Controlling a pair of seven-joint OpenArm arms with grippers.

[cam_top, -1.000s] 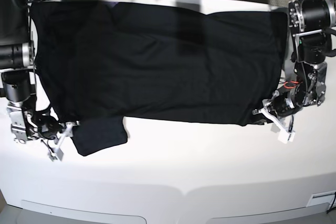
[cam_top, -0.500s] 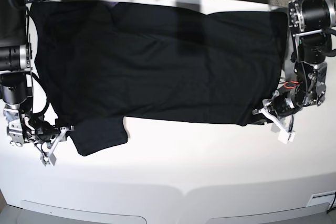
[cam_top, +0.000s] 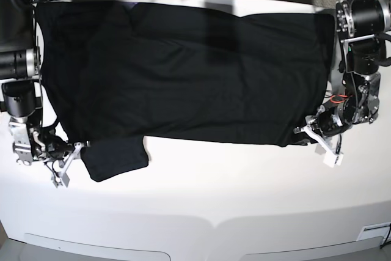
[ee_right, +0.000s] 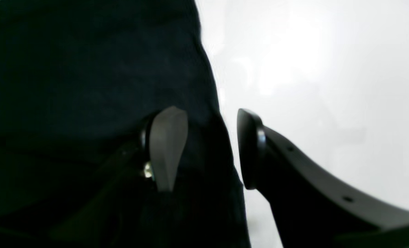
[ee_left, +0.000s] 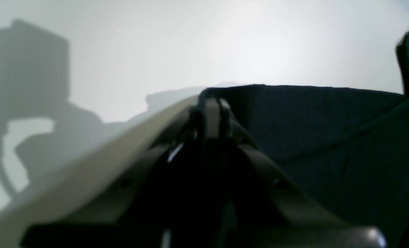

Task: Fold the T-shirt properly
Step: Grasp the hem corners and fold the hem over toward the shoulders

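Reading lower left: our right gripper spread, straddling the sleeve edge.
Middle: T-shirt lies flat, long axis across the frame.
Lower right: our left gripper pressed together on the hem corner.

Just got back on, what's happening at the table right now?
A black T-shirt lies spread flat on the white table. The left gripper is shut on its hem corner. The right gripper is open at the sleeve edge, one finger on the cloth. Nothing is folded yet.
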